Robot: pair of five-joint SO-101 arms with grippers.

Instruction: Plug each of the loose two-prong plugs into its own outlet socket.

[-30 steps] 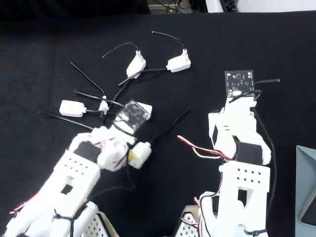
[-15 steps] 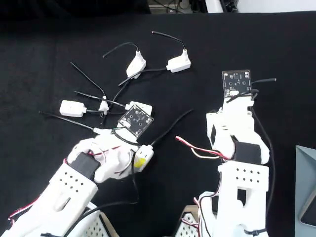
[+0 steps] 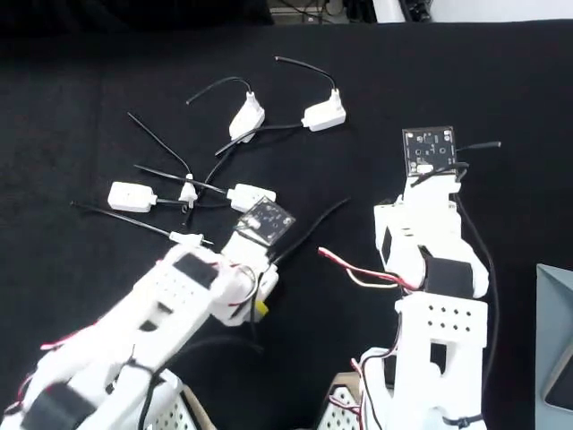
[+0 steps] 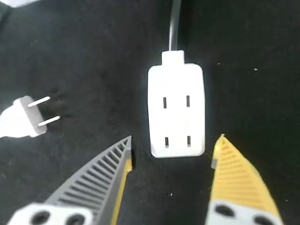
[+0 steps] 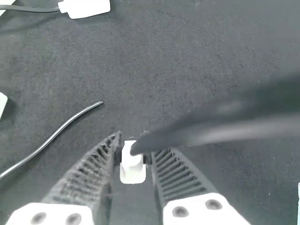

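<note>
Left arm (image 3: 179, 296) has shifted toward right arm (image 3: 436, 269) since half a second ago; right arm unmoved. Left gripper (image 4: 174, 138) jaws spread, flanking near end of white outlet socket (image 4: 176, 110), which lies flat on black tabletop (image 4: 253, 56). Loose two-prong plug (image 4: 23, 119) lies beside socket, apart. Right gripper (image 5: 132, 140) jaws pinching white plug (image 5: 131, 168), with black cord (image 5: 225, 122) trailing.

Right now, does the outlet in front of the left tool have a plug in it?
Empty: the outlet shows all its slots bare, and a loose plug lies apart beside it.

White socket (image 4: 176, 112) & plug (image 4: 21, 119), blk table (image 4: 248, 47), L hand (image 4: 174, 138) yellow/grey ribbed.
</note>
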